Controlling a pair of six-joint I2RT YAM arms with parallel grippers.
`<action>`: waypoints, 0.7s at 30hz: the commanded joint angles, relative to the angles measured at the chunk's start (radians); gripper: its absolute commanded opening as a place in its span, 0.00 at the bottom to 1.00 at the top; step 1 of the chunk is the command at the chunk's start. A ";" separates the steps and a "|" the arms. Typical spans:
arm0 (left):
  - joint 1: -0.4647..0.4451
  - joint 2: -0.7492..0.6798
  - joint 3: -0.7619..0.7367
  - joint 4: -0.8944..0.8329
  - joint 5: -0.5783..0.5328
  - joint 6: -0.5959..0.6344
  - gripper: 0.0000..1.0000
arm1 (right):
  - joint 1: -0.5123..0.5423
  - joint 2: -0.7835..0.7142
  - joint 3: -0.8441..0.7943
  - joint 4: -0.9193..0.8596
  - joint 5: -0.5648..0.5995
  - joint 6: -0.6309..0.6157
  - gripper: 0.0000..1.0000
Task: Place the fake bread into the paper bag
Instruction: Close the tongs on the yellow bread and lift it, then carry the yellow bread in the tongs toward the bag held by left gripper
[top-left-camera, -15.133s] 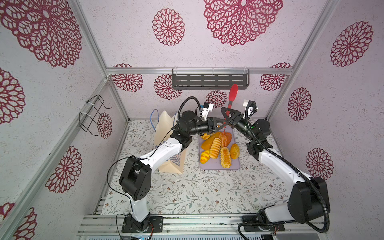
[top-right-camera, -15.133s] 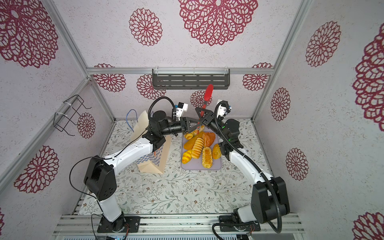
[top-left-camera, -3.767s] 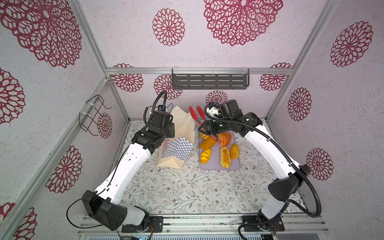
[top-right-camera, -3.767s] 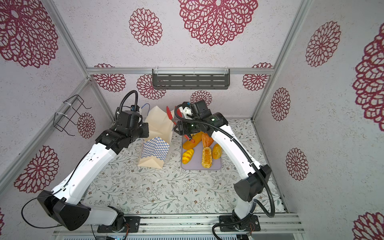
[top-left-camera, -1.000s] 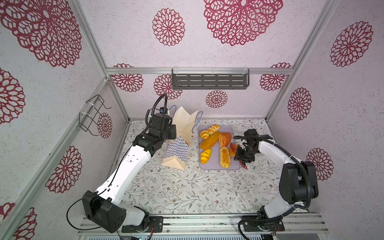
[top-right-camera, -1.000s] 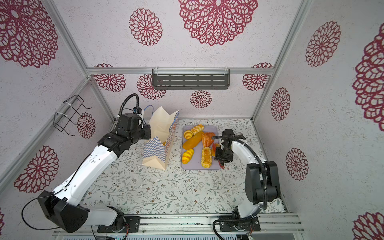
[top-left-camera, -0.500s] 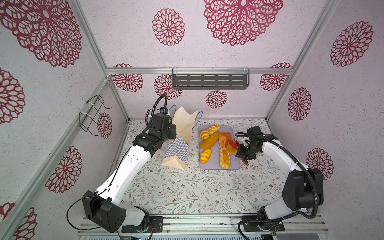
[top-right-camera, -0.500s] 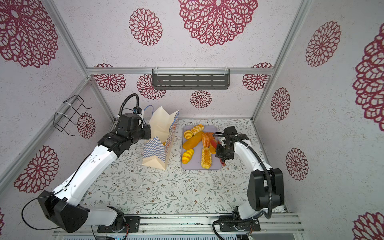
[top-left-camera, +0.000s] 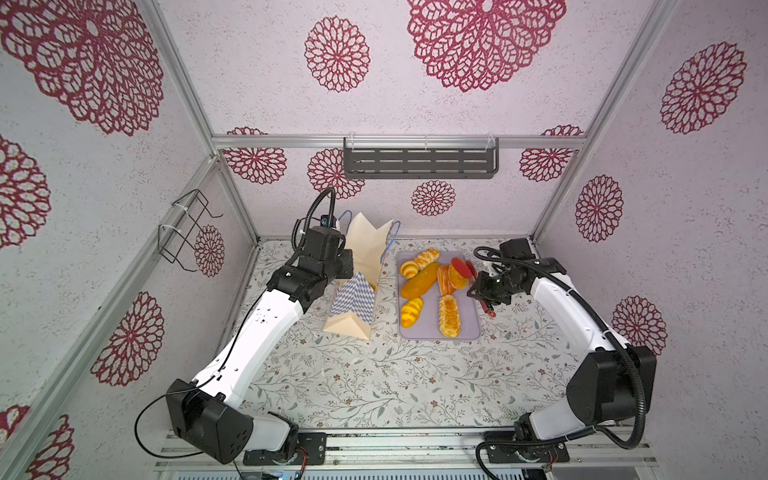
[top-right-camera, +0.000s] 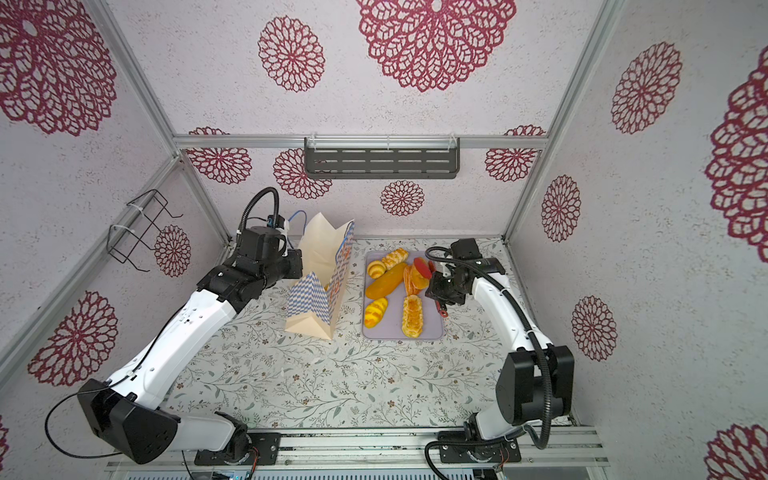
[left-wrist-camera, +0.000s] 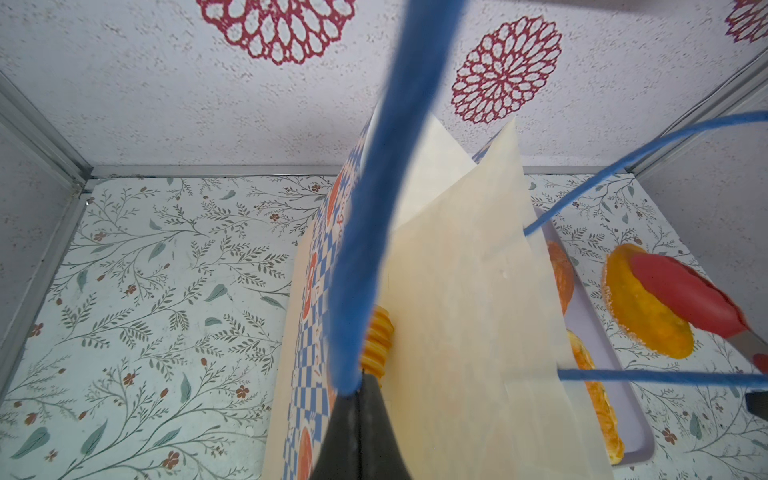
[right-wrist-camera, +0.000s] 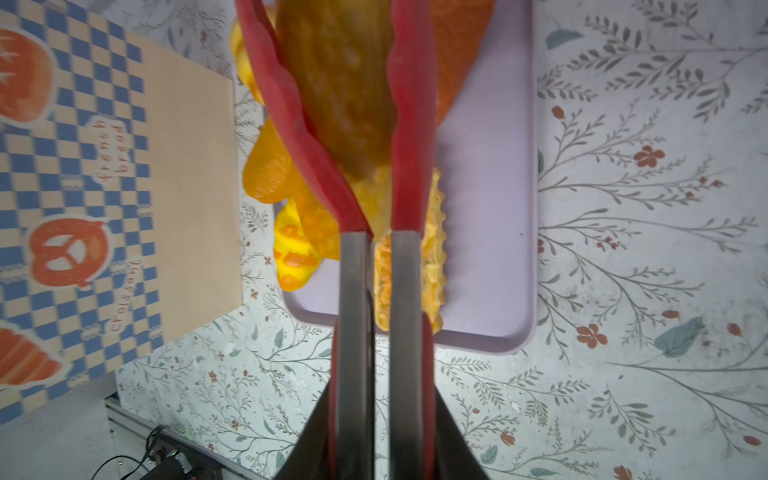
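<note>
Finding: my right gripper (right-wrist-camera: 382, 434) is clamped on the steel arms of the red-tipped metal tongs (right-wrist-camera: 409, 124). The tongs' pads pinch one round orange-brown toy bun (left-wrist-camera: 648, 328) by its two flat faces, and it appears lifted above the far right part of the flat lilac rectangular tray (top-left-camera: 469, 326). My left gripper (left-wrist-camera: 359, 428) is closed on one blue cord handle (left-wrist-camera: 374, 187) of the tall cream paper bag with the blue-and-white checkered band (top-left-camera: 353, 299), whose mouth faces upward. Governing relation: the bag stands just beside the tray's left edge, toward the far edge of the floral table (top-left-camera: 374, 382) and left of its middle. Its mouth therefore lies to the left of the bun, across the tray's width. The tongs' long axis runs from my gripper toward the far edge and leftward, tips roughly bagward. The right arm carries the bread, while the left arm is nearer the bag and occupied with it. In my judgement the carry must go leftward and clear the bag's rim before release. Count of fake bread: eight. One is in the tongs, one ridged yellow piece (left-wrist-camera: 377, 340) shows inside the bag, and six lie on the tray: croissant (top-left-camera: 409, 268), braided pastry (top-left-camera: 427, 257), long loaf (top-left-camera: 419, 281), fanned orange pastry (top-left-camera: 444, 279), striped yellow roll (top-left-camera: 411, 312) and lattice-topped pastry (top-left-camera: 450, 316). One bag, two cord handles, one tray, one pair of tongs.
</note>
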 joint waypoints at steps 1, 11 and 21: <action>0.007 0.016 0.036 0.029 0.007 -0.002 0.00 | -0.004 -0.067 0.093 0.040 -0.079 0.047 0.28; 0.005 0.025 0.045 0.029 0.019 -0.015 0.00 | 0.040 -0.035 0.375 0.171 -0.168 0.180 0.28; 0.003 0.029 0.049 0.027 0.022 -0.028 0.00 | 0.261 0.138 0.674 0.254 -0.189 0.252 0.29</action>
